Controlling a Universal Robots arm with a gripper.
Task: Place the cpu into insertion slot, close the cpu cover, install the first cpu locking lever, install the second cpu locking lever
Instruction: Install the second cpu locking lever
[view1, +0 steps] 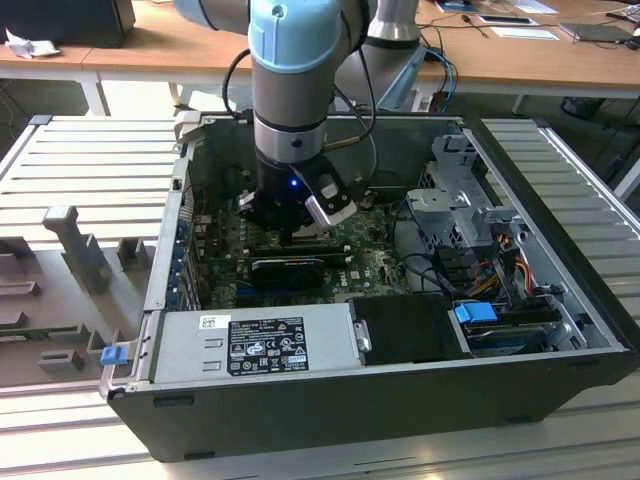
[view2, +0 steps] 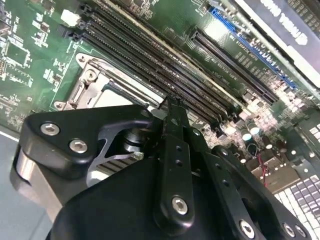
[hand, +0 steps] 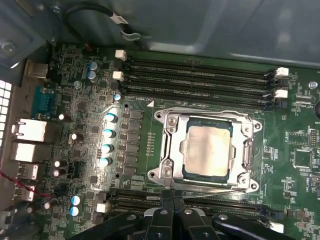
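A: What is the biggest thing in the scene?

B: In the exterior view, an open black computer case (view1: 400, 395) lies on its side on a ribbed grey tabletop (view1: 90, 160), with wooden desks behind it. The light-blue robot arm (view1: 295, 70) reaches down into the case from above.

A: And inside the case?

B: A grey power supply (view1: 255, 340) sits along the near wall, a metal drive cage (view1: 455, 200) is toward the exterior view's right, and the green motherboard (hand: 85, 130) covers the case floor.

A: Where does the gripper (hand: 172, 200) stand?

B: Low over the board. In the first wrist view its black fingers (hand: 165, 220) are pressed together, clenched on nothing, with their tips just at the near edge of the insertion slot (hand: 165, 167). A thin lever wire (hand: 220, 190) runs along that same edge.

A: Where is the cpu (hand: 207, 150)?

B: It lies flat inside the slot, pale metal top upward. The cpu cover (hand: 172, 132) is down around it, its window framing the chip.

A: What surrounds the slot?

B: Long black memory slots (hand: 200, 75) run along its far side, and more along the near side beside the fingers. In the second wrist view the same slots (view2: 160, 75) run past the gripper body.
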